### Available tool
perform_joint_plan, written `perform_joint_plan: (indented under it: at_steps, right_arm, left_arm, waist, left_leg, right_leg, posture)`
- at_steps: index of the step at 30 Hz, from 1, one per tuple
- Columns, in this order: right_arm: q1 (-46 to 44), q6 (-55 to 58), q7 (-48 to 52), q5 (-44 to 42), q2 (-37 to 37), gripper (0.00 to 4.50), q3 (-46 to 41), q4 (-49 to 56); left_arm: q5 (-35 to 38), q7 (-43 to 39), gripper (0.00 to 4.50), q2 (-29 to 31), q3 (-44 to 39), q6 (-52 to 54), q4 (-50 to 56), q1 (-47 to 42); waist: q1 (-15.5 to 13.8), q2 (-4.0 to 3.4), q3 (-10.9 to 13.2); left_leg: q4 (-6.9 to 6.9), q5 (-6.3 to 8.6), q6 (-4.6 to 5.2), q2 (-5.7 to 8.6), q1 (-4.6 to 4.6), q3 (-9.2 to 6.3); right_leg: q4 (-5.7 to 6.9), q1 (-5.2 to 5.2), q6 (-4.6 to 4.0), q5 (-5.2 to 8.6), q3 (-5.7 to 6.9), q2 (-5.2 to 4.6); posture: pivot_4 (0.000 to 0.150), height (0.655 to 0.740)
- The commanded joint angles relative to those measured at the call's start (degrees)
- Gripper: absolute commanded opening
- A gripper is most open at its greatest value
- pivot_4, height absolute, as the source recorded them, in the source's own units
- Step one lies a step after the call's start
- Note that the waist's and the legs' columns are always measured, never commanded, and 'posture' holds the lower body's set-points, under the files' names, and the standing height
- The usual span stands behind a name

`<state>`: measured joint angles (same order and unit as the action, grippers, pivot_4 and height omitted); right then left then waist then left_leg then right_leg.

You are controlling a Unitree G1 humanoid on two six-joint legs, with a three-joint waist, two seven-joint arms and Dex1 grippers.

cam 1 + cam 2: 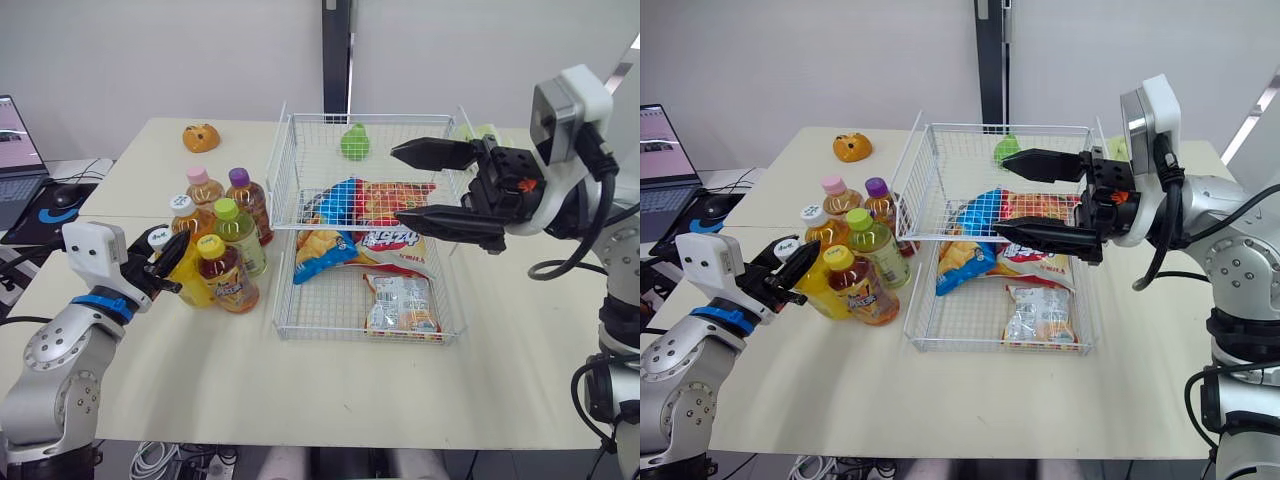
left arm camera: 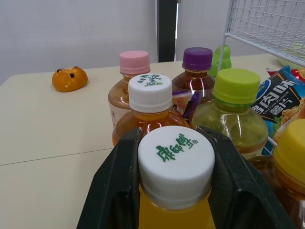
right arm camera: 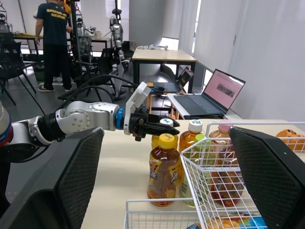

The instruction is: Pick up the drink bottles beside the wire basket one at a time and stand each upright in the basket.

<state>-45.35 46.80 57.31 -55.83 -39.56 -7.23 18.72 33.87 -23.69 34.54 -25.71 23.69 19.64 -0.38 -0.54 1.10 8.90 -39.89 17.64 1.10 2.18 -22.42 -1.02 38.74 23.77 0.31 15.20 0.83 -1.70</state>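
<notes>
Several drink bottles stand in a cluster on the table left of the white wire basket (image 1: 283, 160). Their caps are pink (image 1: 198, 176), purple (image 1: 238, 177), white (image 1: 182, 203), green (image 1: 226, 208) and yellow (image 1: 210, 245). At the cluster's near left, my left gripper (image 1: 165, 262) is shut on the neck of an orange drink bottle (image 2: 175, 157) with a white cap; its fingers (image 2: 119, 181) press both sides just under the cap. My right gripper (image 1: 397, 184) hangs open above the basket, holding nothing, and points toward the bottles.
The basket holds snack bags (image 1: 375, 235) and a green toy (image 1: 354, 141) stands on the table behind it. An orange toy (image 1: 201, 137) lies on the far left of the table. A laptop (image 1: 15, 150) and mouse (image 1: 68, 193) sit beyond the left edge. A person (image 3: 55, 38) stands far off.
</notes>
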Motion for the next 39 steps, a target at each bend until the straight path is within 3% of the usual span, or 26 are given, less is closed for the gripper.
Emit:
perform_joint_plan:
  at_steps: [1,6,11,17,21,25,28,32,36,39]
  right_arm:
    - [-0.3,-0.8,-0.2,-1.1,-0.3,4.50,-1.6,1.2]
    - [-0.8,-1.5,0.7,-0.2,0.0,4.50,-0.9,0.1]
    - [-1.8,-3.9,2.5,2.5,0.6,4.50,0.9,-1.9]
    - [-2.8,-5.9,3.6,4.7,1.4,4.50,2.1,-3.4]
    - [-2.6,-6.4,2.7,5.5,1.2,4.50,1.3,-3.0]
    - [-0.6,-6.3,0.1,5.4,0.3,4.50,-0.5,-0.5]
    - [0.8,-5.8,-2.9,5.2,-0.7,4.50,-2.6,1.5]
    - [2.5,-4.2,-8.6,4.1,-1.7,4.50,-5.6,4.3]
    - [6.2,-2.1,-14.6,4.0,-3.7,4.50,-8.7,9.5]
    - [8.7,-1.3,-18.1,4.0,-5.5,4.50,-11.1,12.8]
  left_arm:
    - [0.5,-0.2,1.37,-0.1,-2.1,0.2,1.0,0.9]
    - [5.3,-3.0,1.37,4.2,-8.1,2.9,2.5,0.6]
    - [16.4,-8.3,1.37,16.1,-18.0,13.2,1.7,-2.8]
    - [28.6,-17.9,1.37,32.3,-28.0,27.4,-7.0,-8.4]
    - [32.2,-23.9,1.37,42.9,-26.2,31.9,-16.8,-17.3]
    - [33.0,-29.8,1.37,50.0,-13.1,28.8,-27.5,-32.2]
    - [29.2,-33.4,1.37,48.3,1.6,26.3,-32.9,-50.6]
    - [18.0,-39.0,1.37,37.8,16.6,24.2,-41.8,-74.4]
    - [8.1,-45.6,1.37,24.8,24.2,18.2,-55.2,-91.1]
    - [2.7,-48.2,1.37,15.4,25.3,11.3,-65.6,-99.3]
  waist:
    - [0.0,0.00,0.0]
    - [0.3,0.03,0.0]
    - [0.5,0.27,0.2]
    - [0.5,0.17,0.4]
    - [0.5,0.37,0.7]
    - [0.6,0.31,0.7]
    - [0.1,0.31,0.8]
    - [-0.5,0.44,0.9]
    - [-0.8,0.70,1.0]
    - [-0.6,0.79,1.1]
  left_leg:
    - [0.00,0.00,0.00,0.00,0.00,0.00]
    - [0.03,0.00,0.00,-0.01,-0.01,0.00]
    - [-0.01,-0.02,-0.02,-0.03,-0.32,-0.02]
    - [-0.01,-0.01,-0.03,0.02,-0.38,-0.03]
    - [-0.02,-0.02,-0.04,0.02,-0.44,-0.13]
    - [0.01,-0.08,-0.13,0.05,-0.44,-0.10]
    - [0.00,-0.12,-0.21,0.07,-0.45,-0.11]
    - [-0.12,-0.09,-0.13,0.12,-0.46,-0.11]
    - [-0.20,-0.14,-0.21,0.14,-0.50,-0.09]
    - [-0.23,-0.16,-0.23,0.15,-0.62,-0.01]
  right_leg:
    - [0.00,0.00,0.00,0.00,0.00,0.00]
    - [-0.01,0.02,0.00,0.00,0.00,0.00]
    - [0.09,0.35,0.00,0.00,0.04,0.01]
    - [-0.11,0.33,0.00,0.00,0.05,0.00]
    - [-0.10,0.38,0.00,0.00,0.16,0.00]
    - [-0.12,0.39,0.01,0.01,0.14,0.00]
    - [-0.09,0.37,0.00,0.02,0.15,0.00]
    - [0.10,0.36,0.02,0.02,0.14,0.01]
    - [0.17,0.40,0.15,0.09,0.09,0.06]
    - [0.10,0.47,0.21,0.13,0.04,0.05]
  posture:
    - [0.150,0.7400]
    - [0.150,0.7400]
    - [0.150,0.7400]
    - [0.150,0.7400]
    - [0.150,0.7400]
    - [0.150,0.7400]
    - [0.150,0.7400]
    - [0.150,0.7400]
    - [0.150,0.7400]
    - [0.150,0.7400]
